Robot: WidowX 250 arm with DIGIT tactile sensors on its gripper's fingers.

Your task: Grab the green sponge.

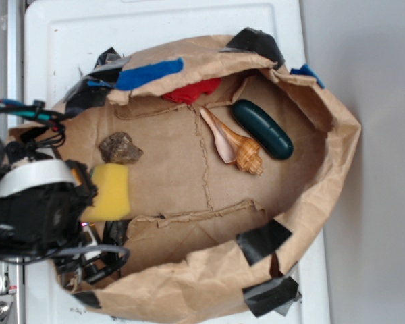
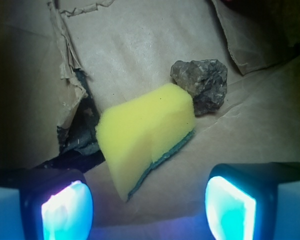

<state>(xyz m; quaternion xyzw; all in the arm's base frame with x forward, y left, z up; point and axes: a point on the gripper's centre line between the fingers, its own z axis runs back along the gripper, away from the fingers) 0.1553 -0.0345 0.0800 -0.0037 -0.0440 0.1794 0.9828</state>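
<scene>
The green sponge (image 1: pixel 110 192) (image 2: pixel 145 137) is a yellow foam block with a thin dark-green layer along its lower edge. It lies on the brown paper floor, close to the left side in the exterior view. My gripper (image 2: pixel 150 210) hovers just short of it, open, with its glowing pads (image 2: pixel 65 212) wide apart and nothing between them. The sponge's near corner points into the gap but stays apart from both fingers. In the exterior view the black arm (image 1: pixel 34 216) covers the sponge's left end.
A grey rock (image 1: pixel 120 148) (image 2: pixel 202 82) sits right beside the sponge. A tan seashell (image 1: pixel 233 145) and a glossy dark-green capsule (image 1: pixel 262 128) lie farther right. Crumpled brown paper walls (image 1: pixel 324 189) with black tape ring the area; torn paper (image 2: pixel 65 75) rises at left.
</scene>
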